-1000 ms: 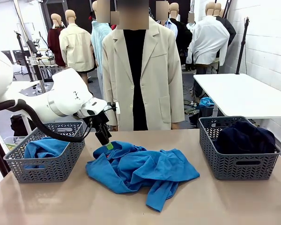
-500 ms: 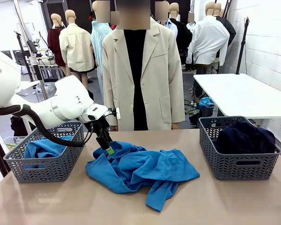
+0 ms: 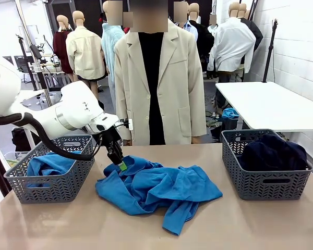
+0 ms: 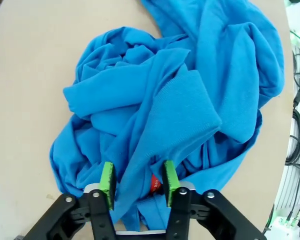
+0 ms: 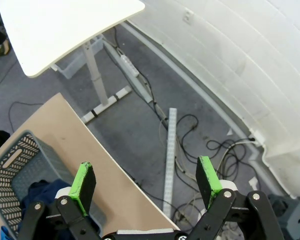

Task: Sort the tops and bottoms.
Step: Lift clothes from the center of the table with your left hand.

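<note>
A bright blue top lies crumpled in the middle of the table. My left gripper is down at the top's far left end. In the left wrist view my left gripper has its jaws half narrowed around a raised fold of the top, with a red label by the right pad; the fold is not visibly squeezed. Another blue top lies in the left grey basket. Dark navy bottoms fill the right grey basket. My right gripper is open and holds nothing, high above the table's edge and the floor.
A person in a cream coat stands at the far edge of the table. A white side table is behind on the right. In the right wrist view, the right basket sits by the table's edge, with cables on the floor beyond.
My left gripper sank slightly onto the blue top and its jaws narrowed around a fold. The garments, the baskets and the person have not moved.
</note>
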### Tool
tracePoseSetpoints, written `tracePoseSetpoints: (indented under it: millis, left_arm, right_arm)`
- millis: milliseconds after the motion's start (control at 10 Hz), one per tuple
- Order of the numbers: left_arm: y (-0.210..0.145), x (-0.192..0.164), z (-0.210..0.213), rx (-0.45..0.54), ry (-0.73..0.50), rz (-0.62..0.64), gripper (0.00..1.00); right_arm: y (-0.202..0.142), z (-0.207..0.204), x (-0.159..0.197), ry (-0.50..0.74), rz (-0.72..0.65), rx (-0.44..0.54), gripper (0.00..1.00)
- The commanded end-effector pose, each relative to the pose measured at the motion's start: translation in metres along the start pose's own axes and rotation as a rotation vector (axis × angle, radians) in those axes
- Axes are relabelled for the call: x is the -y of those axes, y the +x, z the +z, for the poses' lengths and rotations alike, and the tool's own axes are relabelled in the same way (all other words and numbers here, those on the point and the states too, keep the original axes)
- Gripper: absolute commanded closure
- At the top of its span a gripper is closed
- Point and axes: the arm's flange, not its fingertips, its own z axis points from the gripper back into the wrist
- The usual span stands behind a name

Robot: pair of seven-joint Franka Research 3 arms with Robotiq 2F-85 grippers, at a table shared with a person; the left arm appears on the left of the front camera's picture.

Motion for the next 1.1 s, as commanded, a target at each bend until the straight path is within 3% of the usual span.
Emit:
tracePoseSetpoints:
  millis: [0, 700, 800, 1000]
  left_arm:
    - [0.0, 0.001, 0.007, 0.027, -0.032, 0.005, 1.0]
    - [-0.001, 0.011, 0.032, 0.051, -0.086, 0.016, 1.0]
    - [0.003, 0.017, 0.042, 0.028, -0.107, 0.0, 1.0]
    - [0.025, 0.035, 0.103, -0.007, -0.067, -0.031, 1.0]
  right_arm:
    - [-0.002, -0.001, 0.0, -0.004, 0.008, -0.002, 0.0]
    - [-0.002, -0.001, 0.0, -0.004, 0.008, -0.002, 0.0]
    - [-0.002, -0.001, 0.0, -0.004, 0.008, -0.002, 0.0]
    - [-0.002, -0.001, 0.0, -0.004, 0.008, -0.002, 0.0]
